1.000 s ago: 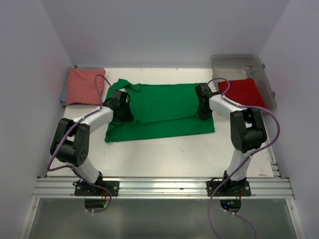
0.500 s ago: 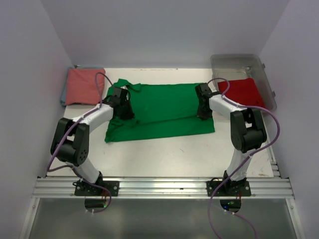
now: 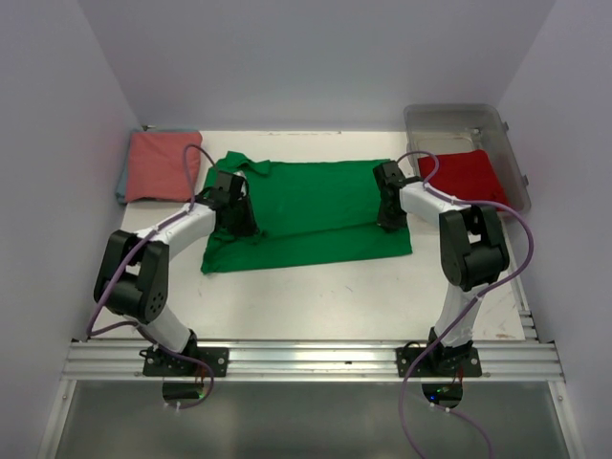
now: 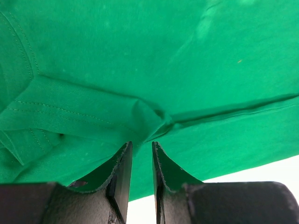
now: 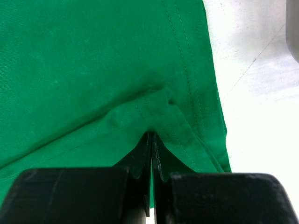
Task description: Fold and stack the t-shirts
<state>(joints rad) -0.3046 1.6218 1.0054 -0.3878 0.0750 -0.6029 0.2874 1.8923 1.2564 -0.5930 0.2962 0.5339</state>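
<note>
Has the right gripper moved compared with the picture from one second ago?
No. The right gripper stays shut on the right edge of the green shirt, at the same place beside the clear bin with the red shirt.

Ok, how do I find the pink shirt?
Look at the white table and go to its far left corner. The pink shirt lies there, folded into a neat square. Unlike the green shirt spread out beside it and the red one in the clear bin, it is salmon-coloured.
</note>
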